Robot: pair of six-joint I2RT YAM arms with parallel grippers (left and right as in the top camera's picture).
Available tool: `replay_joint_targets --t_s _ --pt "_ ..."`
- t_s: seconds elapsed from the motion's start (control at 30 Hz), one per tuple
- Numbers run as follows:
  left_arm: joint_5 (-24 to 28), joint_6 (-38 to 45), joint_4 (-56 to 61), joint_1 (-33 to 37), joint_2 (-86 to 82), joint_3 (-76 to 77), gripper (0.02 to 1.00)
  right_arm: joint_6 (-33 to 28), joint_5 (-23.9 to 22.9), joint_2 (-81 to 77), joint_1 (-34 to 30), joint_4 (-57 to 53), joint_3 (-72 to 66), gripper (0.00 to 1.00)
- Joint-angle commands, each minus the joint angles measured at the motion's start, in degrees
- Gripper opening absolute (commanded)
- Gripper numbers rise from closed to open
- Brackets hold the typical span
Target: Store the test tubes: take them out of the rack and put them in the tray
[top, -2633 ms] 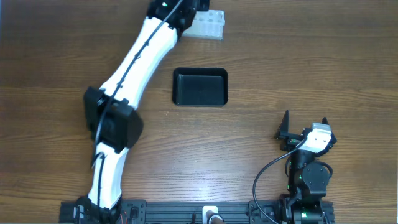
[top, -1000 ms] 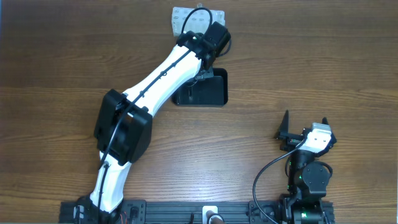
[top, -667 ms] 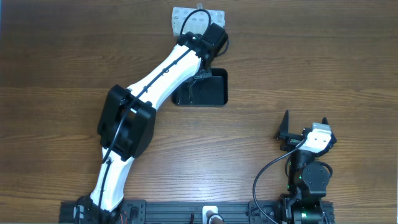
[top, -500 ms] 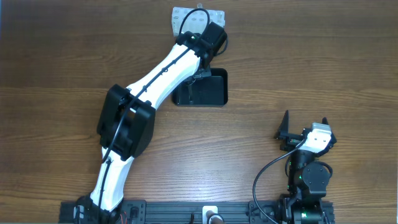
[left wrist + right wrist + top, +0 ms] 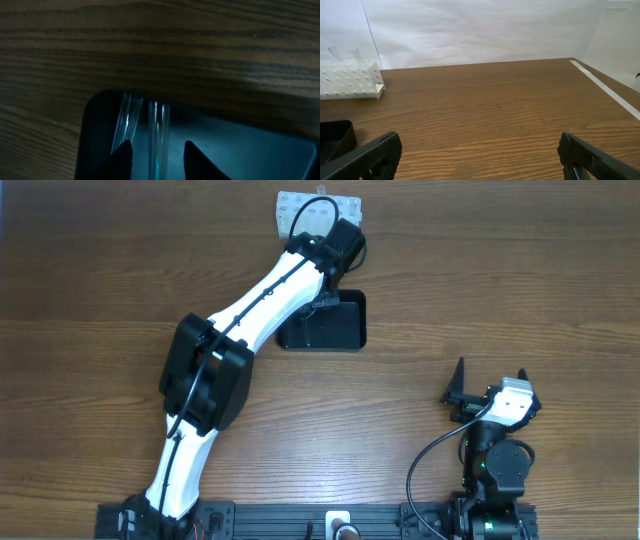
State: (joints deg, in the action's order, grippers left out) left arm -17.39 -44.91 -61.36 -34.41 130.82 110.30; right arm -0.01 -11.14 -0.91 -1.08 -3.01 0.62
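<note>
left pincer (image 5: 158, 159) low over the far-left corner of the black tray (image 5: 240, 150), fingers (image 5: 121, 159) parted wider than the clear tube (image 5: 158, 125) lying between them, with a gap on either side and nothing gripped. tube flat on the tray floor, running lengthwise through the opening. second tube (image 5: 127, 122) just beside the first, on the side of the tray's left wall, tilted a little off parallel and close to one finger. from above, tray in the middle of the wooden counter (image 5: 520, 280), its far-left corner and part of the tubes hidden under the white left arm (image 5: 260, 295), reaching from the near-left base up to the far middle. white rack (image 5: 305, 215) at the far edge, just beyond the tray, partly covered by the wrist, seen as a pale block dotted with holes. from the right wrist, same rack side-on, with two more tubes (image 5: 332, 51) standing upright in it, and a corner of the tray nearer. right pincer (image 5: 480, 155) at the near right by its base, well apart from tray and rack, fingers spread wide, holding nothing.
</note>
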Motion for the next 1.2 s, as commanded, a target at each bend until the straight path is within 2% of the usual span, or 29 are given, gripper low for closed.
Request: replay_joint_targets --t_s 0.03,0.17,0.2,0.27,0.3,0.4,0.47,0.53,0.63,0.7,0.83,1.1,1.2 --pt "-2.2 -0.3 0.2 0.3 -3.0 -0.3 0.45 0.2 -0.5 0.6 0.0 0.0 -0.3 0.993" --pt "-9.1 0.9 1.7 -0.4 -10.8 -0.3 0.467 0.2 -0.5 0.6 0.0 0.0 -0.3 0.993" --pt "-10.8 6.3 5.1 -0.6 -14.5 -0.3 0.5 0.2 -0.5 0.6 0.0 0.0 -0.3 0.991" --pt "-11.9 15.5 11.2 -0.6 -18.8 -0.3 0.654 0.2 -0.5 0.6 0.0 0.0 -0.3 0.993" --pt "-11.9 21.6 15.2 -0.3 -21.1 -0.3 0.698 0.2 -0.5 0.6 0.0 -0.1 -0.3 0.993" --pt "-11.8 31.9 22.5 1.2 -24.9 -0.4 0.812 0.2 -0.5 0.6 0.0 0.0 -0.3 0.991" --pt "-11.6 35.2 25.9 2.7 -26.4 -0.4 0.851 0.2 -0.5 0.6 0.0 0.0 -0.3 0.993" --pt "-9.7 38.2 29.0 4.8 -27.8 -0.4 0.871 0.2 -0.5 0.6 0.0 -0.1 -0.3 0.991" --pt "-4.1 41.3 32.2 8.4 -29.2 -0.4 0.884 0.2 -0.5 0.6 0.0 0.0 -0.3 0.993" --pt "0.2 42.0 34.0 11.7 -30.3 -0.4 0.886 0.2 -0.5 0.6 0.0 0.0 -0.3 0.993" --pt "5.6 43.5 35.2 16.0 -31.9 -0.5 0.882 0.2 -0.5 0.6 0.0 0.0 -0.3 0.993" --pt "8.3 46.2 38.7 21.9 -38.0 -6.1 0.965 0.2 -0.5 0.6 0.0 0.0 -0.3 0.991" --pt "12.6 46.2 45.1 25.3 -45.1 -16.2 0.98 0.2 -0.5 0.6 0.0 0.0 -0.3 0.993"
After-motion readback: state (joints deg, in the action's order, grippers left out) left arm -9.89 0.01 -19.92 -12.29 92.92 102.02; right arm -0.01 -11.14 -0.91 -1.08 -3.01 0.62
